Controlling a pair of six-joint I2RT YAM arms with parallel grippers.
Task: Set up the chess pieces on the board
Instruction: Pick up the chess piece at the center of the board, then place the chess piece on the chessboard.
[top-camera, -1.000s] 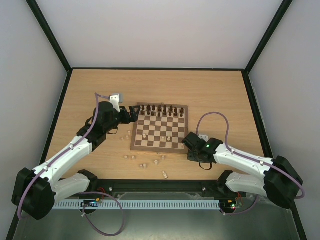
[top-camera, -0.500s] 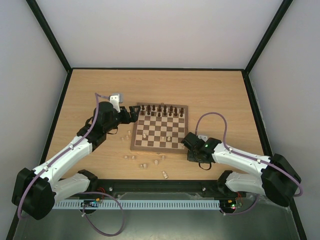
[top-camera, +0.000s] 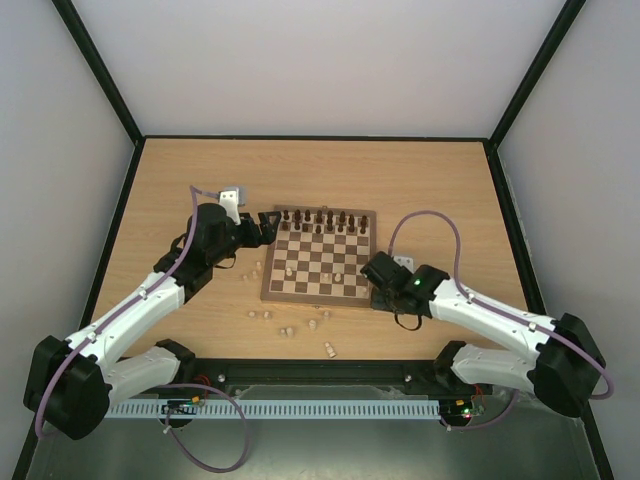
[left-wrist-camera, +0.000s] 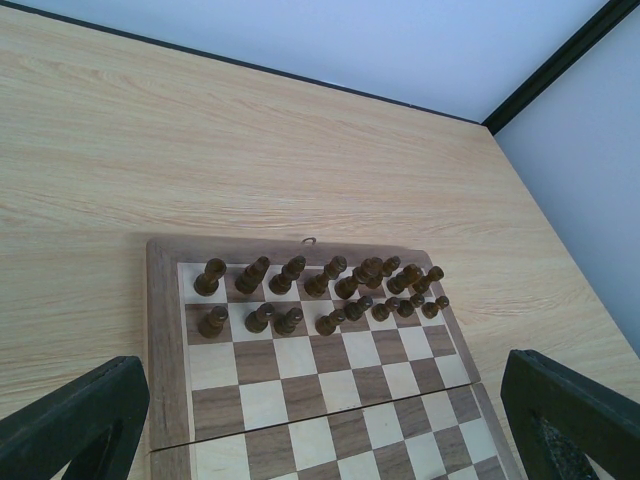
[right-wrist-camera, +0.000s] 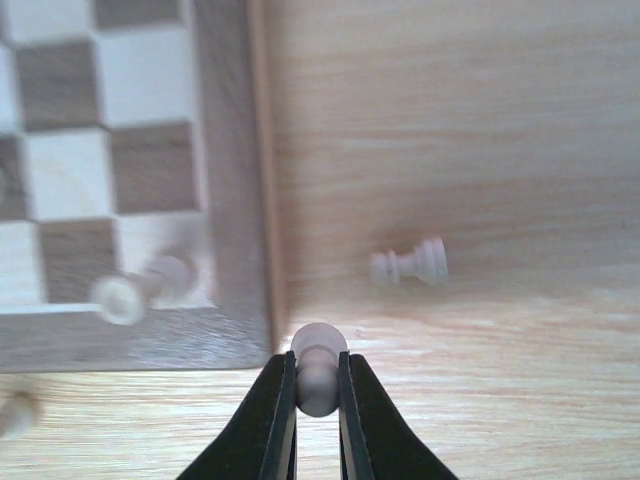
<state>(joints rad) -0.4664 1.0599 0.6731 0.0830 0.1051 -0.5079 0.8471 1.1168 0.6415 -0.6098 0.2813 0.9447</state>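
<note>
- The fingers (right-wrist-camera: 272, 425) of the right gripper (right-wrist-camera: 318, 380) are clamped on a small pale cream turned wooden pawn (right-wrist-camera: 318, 352).
- The pawn appears just beside a corner of the square checkered wooden chessboard (right-wrist-camera: 230, 150).
- A second pale pawn (right-wrist-camera: 408, 265) lies on its side on the light wood table (right-wrist-camera: 450, 120) nearby.
- The left gripper (top-camera: 268, 222) hovers at the board's far-left corner with its fingers (left-wrist-camera: 75, 420) wide apart and holding nothing.
- The dark brown pieces (left-wrist-camera: 320, 290) stand in two rows along the far edge.
</note>
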